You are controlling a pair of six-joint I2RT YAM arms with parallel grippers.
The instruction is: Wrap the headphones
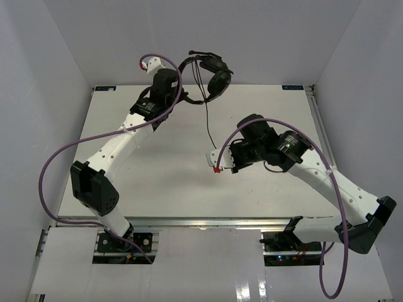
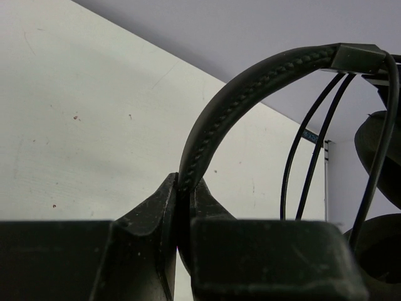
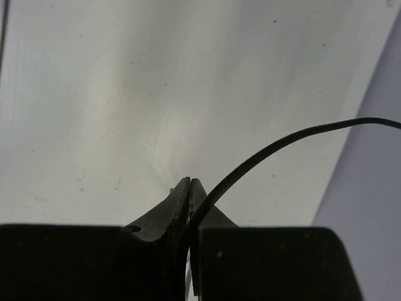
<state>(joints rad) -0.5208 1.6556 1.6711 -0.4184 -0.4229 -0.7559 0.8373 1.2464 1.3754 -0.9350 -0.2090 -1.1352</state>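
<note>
Left tool (image 2: 186, 185) clamps headphones (image 2: 250, 81) headband; right tool (image 3: 190, 185) pinches cord (image 3: 282, 142).

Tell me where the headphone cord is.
In the top view the cord runs mid-table from the headphones, held by the left gripper, down to the right gripper, shut on it.

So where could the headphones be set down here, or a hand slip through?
Bare table lies between the left arm and the right gripper, and again in the far right corner. It is crowded at far centre, where the left gripper clamps the headphones and their cord runs to the right gripper.
</note>
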